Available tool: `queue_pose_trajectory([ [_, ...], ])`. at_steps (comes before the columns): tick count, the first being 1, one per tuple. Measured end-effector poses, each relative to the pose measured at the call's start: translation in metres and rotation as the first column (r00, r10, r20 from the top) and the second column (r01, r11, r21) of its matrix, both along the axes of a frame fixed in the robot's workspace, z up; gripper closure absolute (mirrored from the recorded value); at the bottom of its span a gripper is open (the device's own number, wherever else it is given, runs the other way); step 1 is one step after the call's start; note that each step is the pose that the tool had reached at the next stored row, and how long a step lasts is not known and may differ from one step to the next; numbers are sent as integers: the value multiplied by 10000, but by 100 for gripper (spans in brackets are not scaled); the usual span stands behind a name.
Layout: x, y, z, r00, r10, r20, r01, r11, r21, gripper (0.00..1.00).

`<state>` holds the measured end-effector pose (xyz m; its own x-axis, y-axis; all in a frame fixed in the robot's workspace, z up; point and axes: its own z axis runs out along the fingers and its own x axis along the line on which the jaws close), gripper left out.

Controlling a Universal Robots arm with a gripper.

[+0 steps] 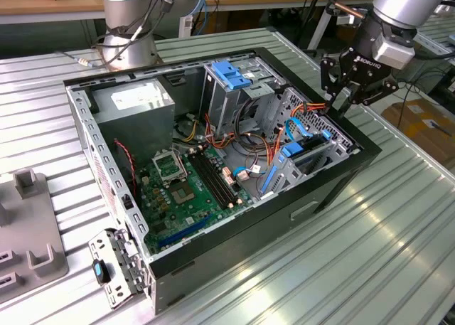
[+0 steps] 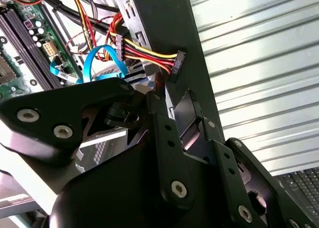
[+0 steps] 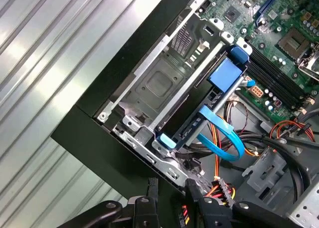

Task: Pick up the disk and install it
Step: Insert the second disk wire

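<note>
- Above the open computer case's [image 1: 234, 161] right edge in the exterior view, the gripper [image 1: 346, 90] hangs; its jaws are part open.
- Beneath it, the disk [image 1: 304, 156] in its blue carrier sits in the right-hand bay.

Exterior view high; wrist views near case [image 1: 334, 190]

An open computer case [image 1: 341, 179] with its motherboard [image 1: 188, 186] lies on a ribbed metal table [image 1: 370, 261].

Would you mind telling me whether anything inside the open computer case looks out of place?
A power plug on red, yellow and black wires hangs loose over the case's black wall, connected to nothing, beside the gripper.
</note>
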<state>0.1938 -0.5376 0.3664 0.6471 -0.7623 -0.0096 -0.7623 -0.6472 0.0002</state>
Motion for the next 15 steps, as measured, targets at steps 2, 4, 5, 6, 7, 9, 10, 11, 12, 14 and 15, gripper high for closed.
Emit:
queue_pose_trajectory([
  [2,7,20,1,10000,2,0,-2,10000,-1,64],
  [4,18,48,1,10000,1,0,-1,10000,-1,64],
  [5,28,62,0,10000,0,-1,0,10000,1,64],
  [6,40,76,0,10000,1,-1,-1,10000,0,64],
  [7,56,92,0,10000,5,0,-5,10000,0,64],
  [9,90,123,0,10000,23,0,-23,10000,0,64],
  [10,102,132,0,10000,39,0,-39,10000,0,64],
  [11,107,135,0,10000,46,0,-46,10000,0,64],
  [12,112,137,0,10000,65,0,-65,10000,0,64],
  [14,119,138,0,9994,335,0,-335,9994,0,64],
  [15,119,137,0,9989,462,0,-462,9989,-1,64],
])
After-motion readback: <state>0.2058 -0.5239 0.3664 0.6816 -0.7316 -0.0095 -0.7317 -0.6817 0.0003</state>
